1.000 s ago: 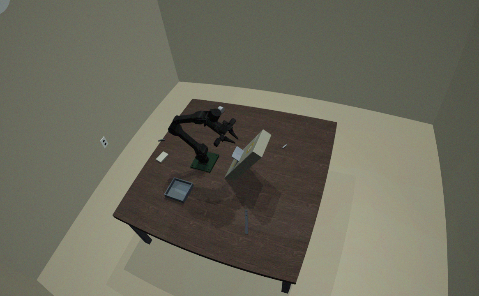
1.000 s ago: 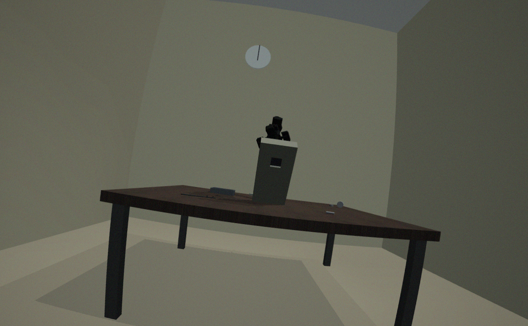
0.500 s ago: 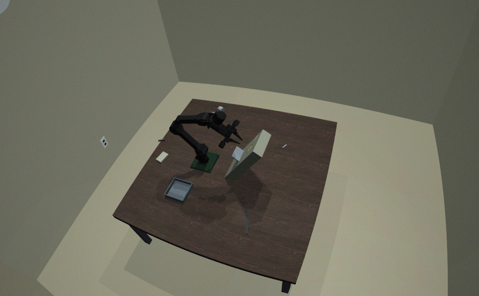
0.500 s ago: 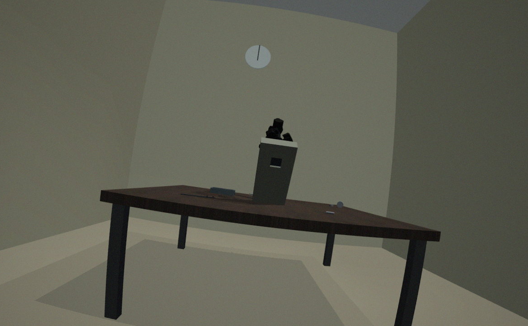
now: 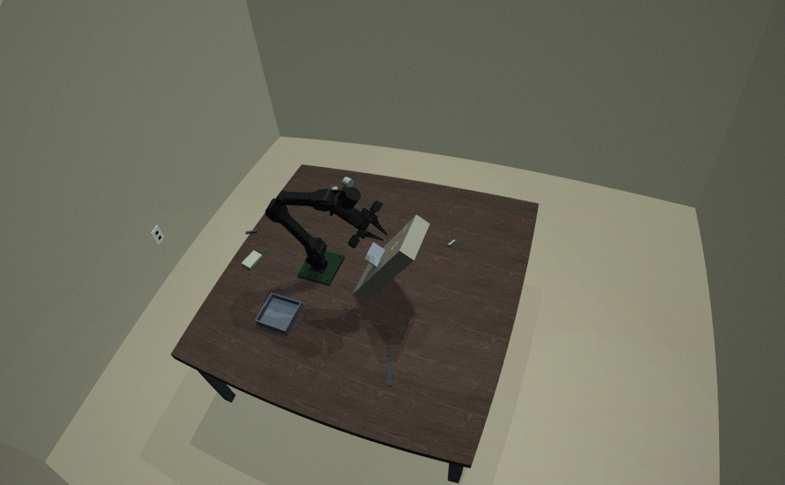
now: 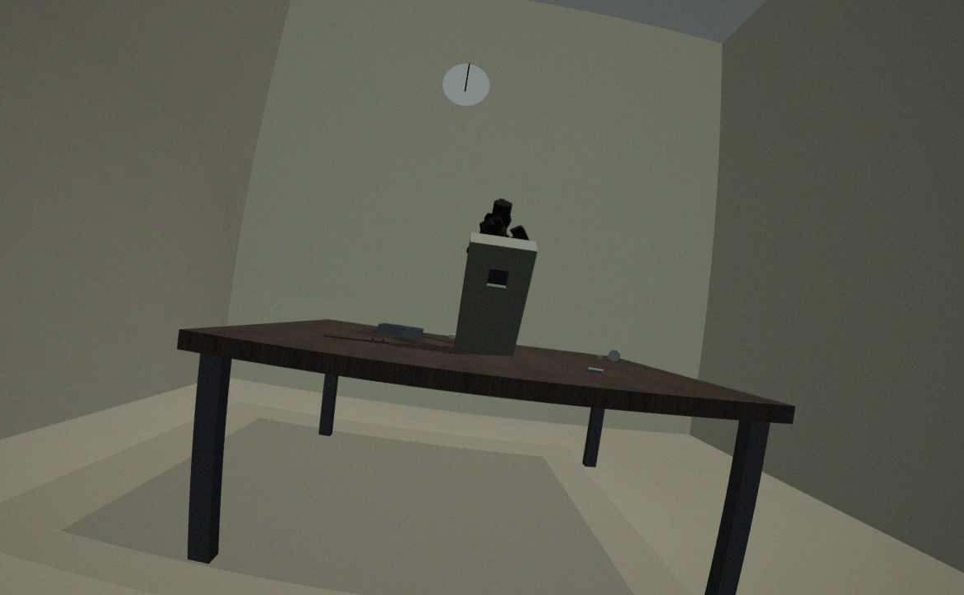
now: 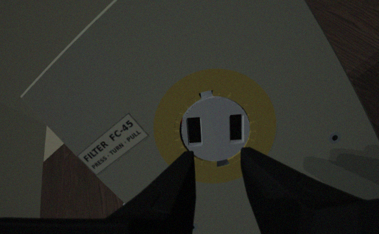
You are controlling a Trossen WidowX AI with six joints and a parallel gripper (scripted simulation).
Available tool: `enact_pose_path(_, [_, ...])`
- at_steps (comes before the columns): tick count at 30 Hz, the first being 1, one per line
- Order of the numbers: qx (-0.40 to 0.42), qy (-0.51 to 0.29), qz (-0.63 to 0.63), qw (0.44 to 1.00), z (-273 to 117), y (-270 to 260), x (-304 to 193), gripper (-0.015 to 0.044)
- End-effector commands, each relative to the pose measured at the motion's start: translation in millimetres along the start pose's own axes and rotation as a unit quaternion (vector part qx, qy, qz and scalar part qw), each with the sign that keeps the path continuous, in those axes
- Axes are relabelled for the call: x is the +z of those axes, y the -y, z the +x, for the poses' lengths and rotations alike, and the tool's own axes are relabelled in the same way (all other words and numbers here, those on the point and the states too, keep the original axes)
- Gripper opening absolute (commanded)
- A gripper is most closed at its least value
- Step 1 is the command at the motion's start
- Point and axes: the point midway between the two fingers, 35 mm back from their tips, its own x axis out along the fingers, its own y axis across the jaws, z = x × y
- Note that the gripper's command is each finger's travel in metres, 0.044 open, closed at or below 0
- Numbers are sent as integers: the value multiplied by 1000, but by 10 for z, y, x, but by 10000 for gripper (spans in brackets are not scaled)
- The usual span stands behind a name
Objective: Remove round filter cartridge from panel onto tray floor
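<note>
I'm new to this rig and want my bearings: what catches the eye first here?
The round grey filter cartridge, set flush in a yellow ring on the tilted service panel, with two dark slots. The black gripper points at it, jaws partly closed, holding nothing. The grey tray sits near the table's front-left edge.
</note>
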Motion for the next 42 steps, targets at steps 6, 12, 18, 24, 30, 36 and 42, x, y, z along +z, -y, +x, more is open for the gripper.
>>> enact_pose_path(6, [-3, -6, -1, 1000, 185, 14, -34, 106])
enact_pose_path(12, [-3, -6, -1, 1000, 279, 17, -37, 106])
enact_pose_path(18, [-2, -6, -1, 1000, 374, 22, -42, 106])
enact_pose_path(24, [-2, -6, -1, 1000, 396, 24, -43, 106])
enact_pose_path(30, [-2, -6, -1, 1000, 396, 29, -56, 106])
enact_pose_path(36, [-2, -6, -1, 1000, 396, 30, -60, 106])
enact_pose_path(42, [-2, -6, -1, 1000, 396, 27, -55, 106])
